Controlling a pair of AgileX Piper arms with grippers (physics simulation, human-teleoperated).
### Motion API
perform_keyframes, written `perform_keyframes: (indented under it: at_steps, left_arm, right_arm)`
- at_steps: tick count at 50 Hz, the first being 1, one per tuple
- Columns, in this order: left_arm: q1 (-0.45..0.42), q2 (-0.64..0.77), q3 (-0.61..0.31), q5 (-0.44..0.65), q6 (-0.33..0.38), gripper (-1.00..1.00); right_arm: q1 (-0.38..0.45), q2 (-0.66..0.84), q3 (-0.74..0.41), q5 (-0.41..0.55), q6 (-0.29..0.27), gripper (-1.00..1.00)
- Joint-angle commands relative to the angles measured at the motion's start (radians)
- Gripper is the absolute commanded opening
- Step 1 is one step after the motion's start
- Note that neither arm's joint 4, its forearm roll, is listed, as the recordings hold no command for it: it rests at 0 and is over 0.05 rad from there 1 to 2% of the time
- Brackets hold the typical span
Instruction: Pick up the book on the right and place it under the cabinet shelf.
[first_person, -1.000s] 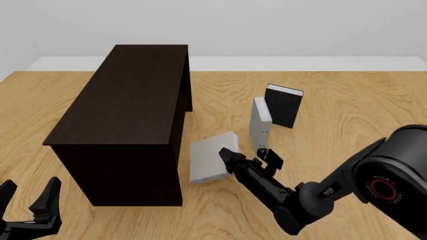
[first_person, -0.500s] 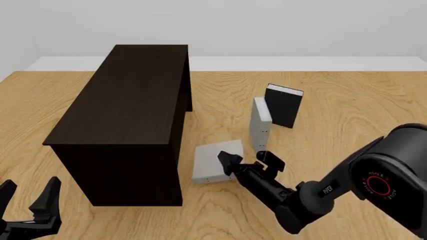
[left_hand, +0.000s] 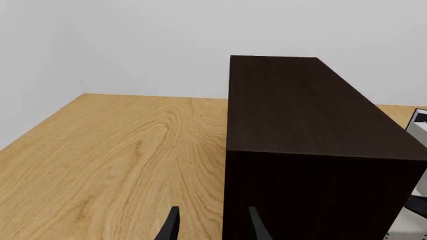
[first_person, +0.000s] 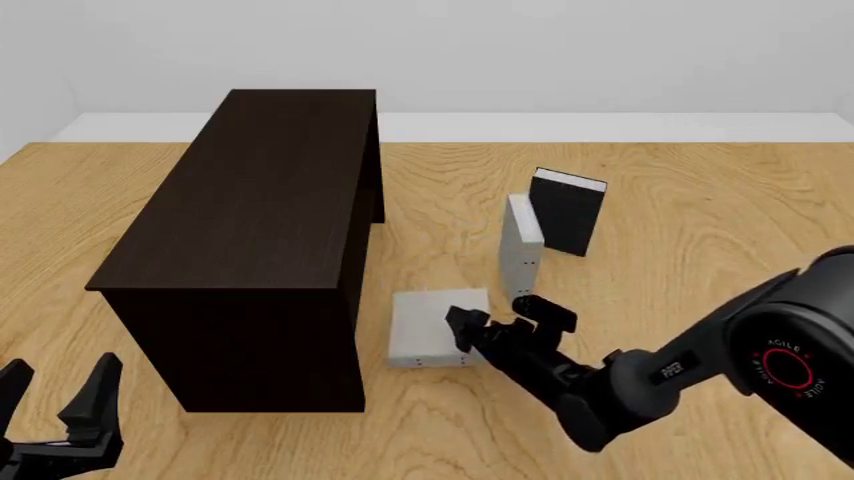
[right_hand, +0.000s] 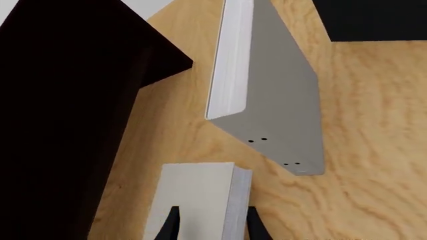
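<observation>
Task partly done, placing not finished. Light grey hardcover book with white page edges (first_person: 430, 330) down flat on the light wooden table (first_person: 721, 220), cover up, tiny dark dots showing at its near edge, just beside the open side of the big dark brown boxy wooden cabinet (first_person: 254, 200) but apart from it, with a strip of bare wood between. Not under the shelf yet, judging by the front view; shelf itself barely visible from here. Right gripper (first_person: 497, 318) low over the book's page-edge side, jaws spread wide, one finger above the cover and the other out past the page edge, as the right wrist view shows; not clamped on the book, actual contact too close to call. Left gripper (first_person: 60, 372) parked at the near left corner, also spread, nothing between its fingers, well away from the book and facing the cabinet's closed end. Second near-identical grey hardcover (first_person: 521, 250) upright behind the right gripper, black-covered book (first_person: 567, 215) upright beyond that, both well apart from the cabinet and seemingly not part of this job. Left to do, by my reading: slide or re-grip the flat book and move it leftward into the cabinet's open side beneath the shelf, then back the right arm out. Main risk: nudging the upright grey book with the wrist while pushing.
</observation>
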Motion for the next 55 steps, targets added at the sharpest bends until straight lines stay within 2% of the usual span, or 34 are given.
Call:
perform_keyframes:
  at_steps: [1, 11, 17, 23, 29, 40, 42, 43, 46, 55]
  left_arm:
    - [0.0, -0.003, 0.0, 0.003, 0.0, 1.0]
    - [0.0, 0.002, 0.0, -0.002, 0.0, 1.0]
    - [0.0, 0.0, 0.0, 0.0, 0.0, 1.0]
    - [0.001, 0.0, 0.0, 0.0, 0.0, 1.0]
    - [0.0, 0.0, 0.0, 0.0, 0.0, 1.0]
    - [0.0, 0.001, 0.0, 0.0, 0.0, 1.0]
    - [0.0, 0.0, 0.0, 0.0, 0.0, 1.0]
    - [0.0, 0.0, 0.0, 0.0, 0.0, 1.0]
    - [0.0, 0.0, 0.0, 0.0, 0.0, 1.0]
    - [0.0, 0.0, 0.0, 0.0, 0.0, 1.0]
  right_arm:
    - [-0.016, -0.023, 0.001, 0.054, -0.05, 1.0]
    - [-0.037, -0.076, 0.016, 0.111, -0.102, 1.0]
    - [-0.057, -0.147, 0.03, 0.168, -0.158, 1.0]
    - [-0.057, -0.19, 0.047, 0.191, -0.176, 1.0]
    - [-0.086, -0.216, 0.052, 0.22, -0.225, 1.0]
    - [-0.101, -0.241, 0.076, 0.236, -0.249, 1.0]
    - [-0.108, -0.251, 0.069, 0.266, -0.29, 1.0]
    - [-0.105, -0.255, 0.074, 0.263, -0.285, 1.0]
    - [-0.118, -0.264, 0.064, 0.297, -0.334, 1.0]
    - [-0.139, -0.292, 0.053, 0.365, -0.431, 1.0]
